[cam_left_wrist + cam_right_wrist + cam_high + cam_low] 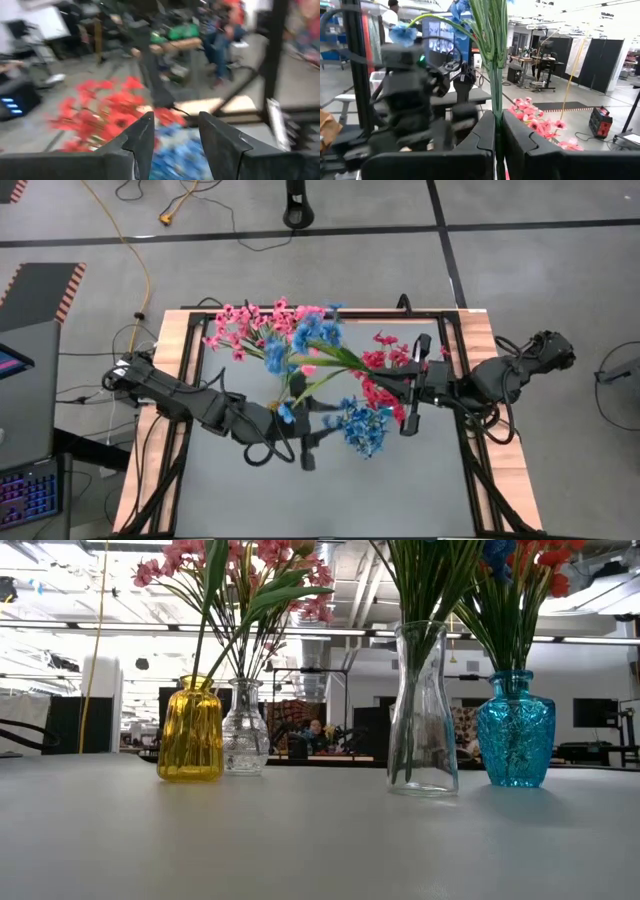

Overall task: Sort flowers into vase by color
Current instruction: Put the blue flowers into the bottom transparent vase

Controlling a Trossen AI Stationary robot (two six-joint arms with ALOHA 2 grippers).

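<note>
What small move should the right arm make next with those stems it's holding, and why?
Probably hold the stems nearly still so the left gripper can come and take hold of them. The right gripper is shut on a bunch of green stems with blue blossoms, held up in the air, and the left gripper, open and empty, is above the red and blue flowers.

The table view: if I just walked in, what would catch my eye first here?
Probably the row of four vases on the grey table: a yellow vase, a small clear vase, a tall clear vase and a blue vase, bursting with pink flowers, blue flowers and red flowers. Above them, the right gripper pinches a bundle of green stems, while the left gripper hovers, holding nothing.
</note>
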